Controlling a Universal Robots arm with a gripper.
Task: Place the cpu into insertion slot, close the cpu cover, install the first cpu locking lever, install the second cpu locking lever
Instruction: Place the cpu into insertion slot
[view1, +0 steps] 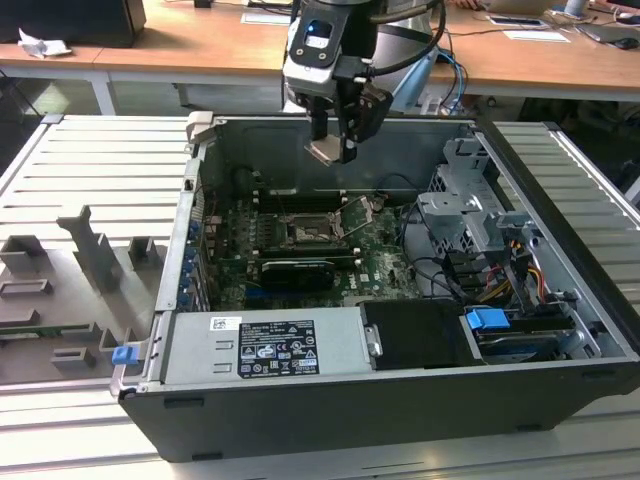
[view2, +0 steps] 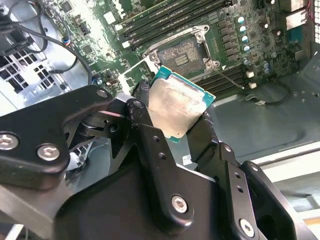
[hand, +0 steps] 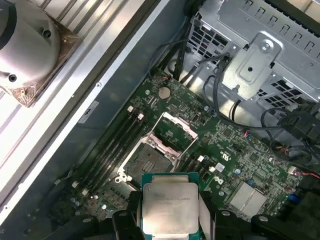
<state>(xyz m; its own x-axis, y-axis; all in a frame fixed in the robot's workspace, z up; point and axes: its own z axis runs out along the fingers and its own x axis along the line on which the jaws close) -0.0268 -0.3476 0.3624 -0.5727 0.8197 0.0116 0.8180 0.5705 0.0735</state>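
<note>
The jaws are clamped on two opposite edges of the cpu (view1: 327, 150), pinching it between black fingers (view2: 150, 135). In both wrist views its pale silver face (view2: 177, 107) (hand: 170, 207) shows, ringed by a thin green edge. In the exterior view the cpu hangs tilted, well above the slot (view1: 303, 230) and apart from it, at about the height of the case (view1: 400, 405) rim.

The slot (hand: 147, 162) (view2: 182, 52) lies open on the green board (view1: 380, 265), its dark contact field showing inside the grey metal rim. The cover (hand: 181, 125) (view1: 358, 212) stands swung up from the slot's edge, on the exterior view's right of the slot. Long black memory slots (hand: 112, 145) run just beside the slot. The grey power supply (view1: 265, 345) sits well apart from the slot, against the case's near wall. The case rests on a slatted grey counter (view1: 90, 160).
</note>
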